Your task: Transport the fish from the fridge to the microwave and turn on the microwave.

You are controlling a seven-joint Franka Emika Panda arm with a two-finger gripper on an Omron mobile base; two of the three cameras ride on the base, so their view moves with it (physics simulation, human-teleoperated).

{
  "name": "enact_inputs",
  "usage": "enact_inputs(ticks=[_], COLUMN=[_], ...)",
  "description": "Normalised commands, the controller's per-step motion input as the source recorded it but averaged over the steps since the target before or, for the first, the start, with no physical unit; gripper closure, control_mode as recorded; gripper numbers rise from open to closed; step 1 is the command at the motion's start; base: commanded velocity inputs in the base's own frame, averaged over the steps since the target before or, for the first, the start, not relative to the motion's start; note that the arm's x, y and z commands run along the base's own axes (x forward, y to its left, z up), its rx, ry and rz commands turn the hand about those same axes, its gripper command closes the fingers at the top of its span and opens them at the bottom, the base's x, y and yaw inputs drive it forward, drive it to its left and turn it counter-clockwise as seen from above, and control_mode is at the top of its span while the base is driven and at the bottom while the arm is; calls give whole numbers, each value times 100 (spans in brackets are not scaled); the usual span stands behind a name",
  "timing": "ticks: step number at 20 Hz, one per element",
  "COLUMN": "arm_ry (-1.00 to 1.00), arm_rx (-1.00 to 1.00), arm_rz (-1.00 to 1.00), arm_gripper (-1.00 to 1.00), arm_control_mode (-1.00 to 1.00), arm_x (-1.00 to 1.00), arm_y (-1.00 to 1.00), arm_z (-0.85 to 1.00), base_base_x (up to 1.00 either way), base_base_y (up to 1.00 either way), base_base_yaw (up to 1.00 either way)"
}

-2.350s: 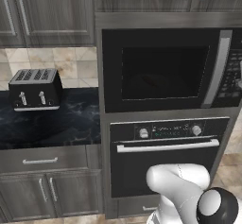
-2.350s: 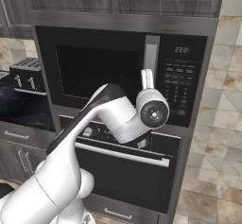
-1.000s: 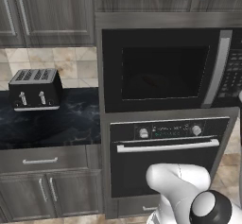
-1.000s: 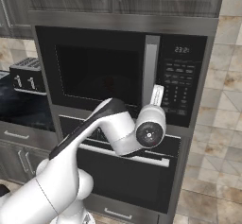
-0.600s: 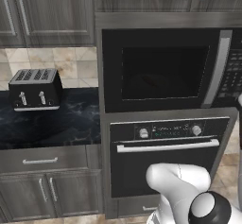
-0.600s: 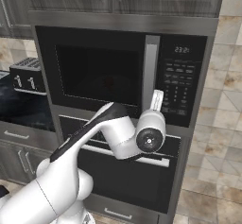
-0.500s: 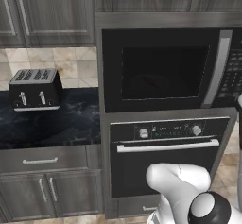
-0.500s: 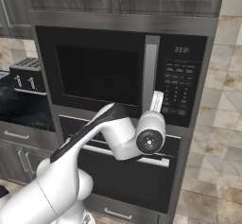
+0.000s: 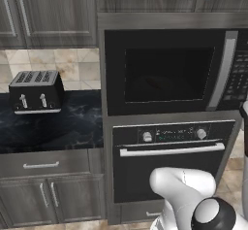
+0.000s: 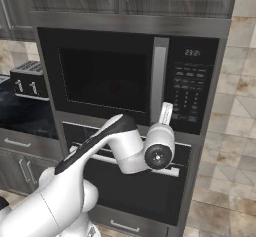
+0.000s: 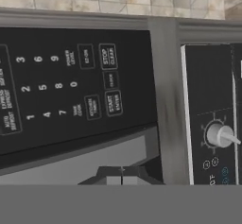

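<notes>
Two jaws: pressed tight together, holding nothing.
Gripper (image 11: 122, 180): close in front of the button panel (image 11: 71, 88); start button (image 11: 114, 103) at 12 o'clock from the tips.
Microwave (image 10: 130, 78): door closed.
Fish: cannot see it; probably inside behind the dark window.
Left to do: press start, I think.

- microwave (image 10: 110, 76) door closed, button panel (image 10: 187, 88) right above the hand
- gripper (image 10: 167, 110) points up at panel's lower left, handle (image 10: 158, 81) just beside
</notes>
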Motion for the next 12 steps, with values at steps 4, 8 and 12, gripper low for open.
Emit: enact_inputs(ticks=[4,8,12], arm_ry=[0,-3,-2], arm_rx=[9,9,8], arm_rz=[0,0,0], arm_gripper=[100,100,100], arm_control_mode=[-100,-100,-100], arm_x=[3,0,7], arm_y=[-16,-9,-6], arm_z=[0,0,0], base_base_x=[0,0,0], base_base_y=[0,0,0], base_base_yaw=[0,0,0])
